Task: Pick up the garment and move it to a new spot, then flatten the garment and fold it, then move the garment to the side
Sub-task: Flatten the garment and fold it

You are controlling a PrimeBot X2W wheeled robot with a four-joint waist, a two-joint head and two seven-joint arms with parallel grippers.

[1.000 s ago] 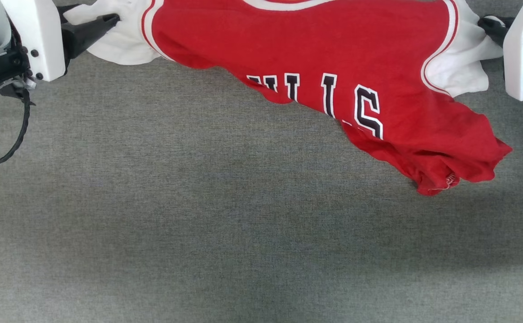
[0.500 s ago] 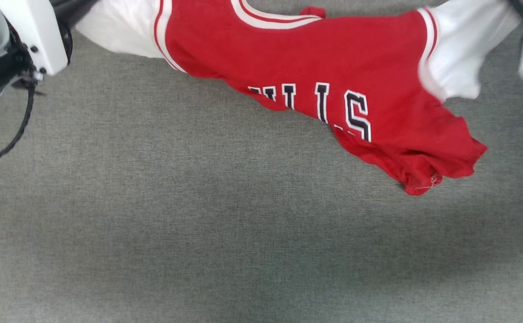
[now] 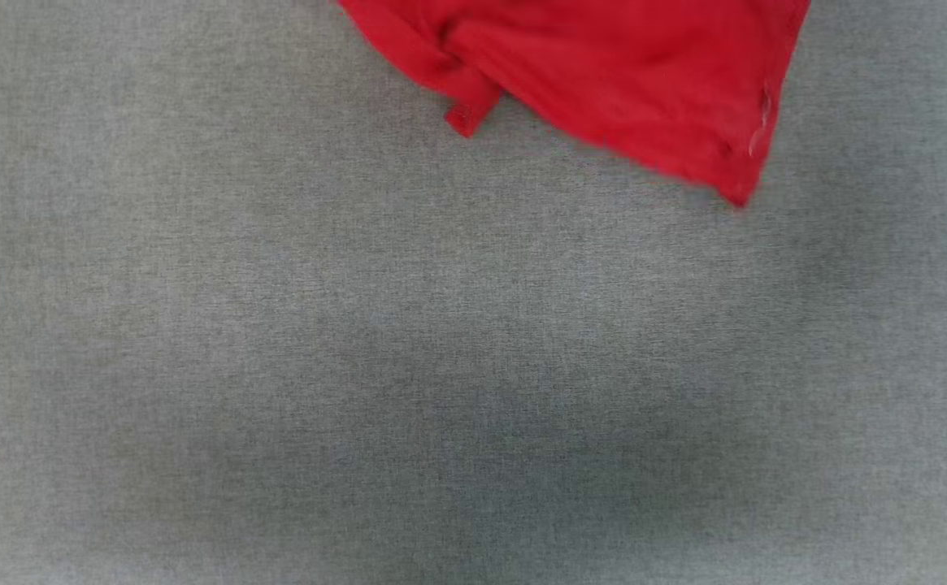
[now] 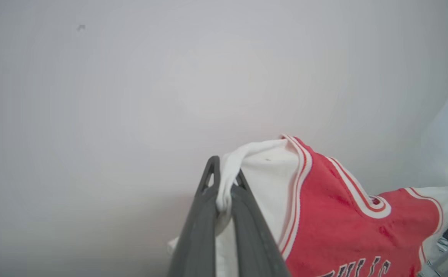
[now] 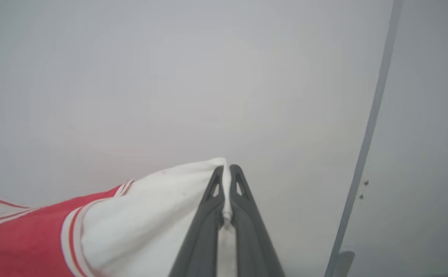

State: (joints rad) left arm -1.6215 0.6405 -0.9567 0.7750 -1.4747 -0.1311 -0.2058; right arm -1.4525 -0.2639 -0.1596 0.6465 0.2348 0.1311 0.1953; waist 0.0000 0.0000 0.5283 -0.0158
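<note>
Left gripper [image 4: 225, 174]: jaws now pinched tight on a bunch of white sleeve [image 4: 264, 169]. A second ago they stood wide at that same sleeve, so this grasp is new. The garment [image 4: 335, 227] is slung between the two arms. In the left wrist view its striped trim and neckline run off to the right against a pale wall, so it is raised well clear of the grey table [image 3: 440, 366]. In the head view, the chest lettering and both sleeves crossed the top a second ago; now the red hem [image 3: 619, 73] hangs into the top edge, blurred, probably swinging. Some of that shift may be camera motion, and I cannot separate the two. Far side: right gripper [image 5: 226, 169] closed on the other white sleeve [image 5: 158, 215], as before. Judgement: pick-up complete, carry to the new spot under way; flattening, folding and setting aside not begun. The hem hangs lower on the right, so it may bunch when laid down.
</note>
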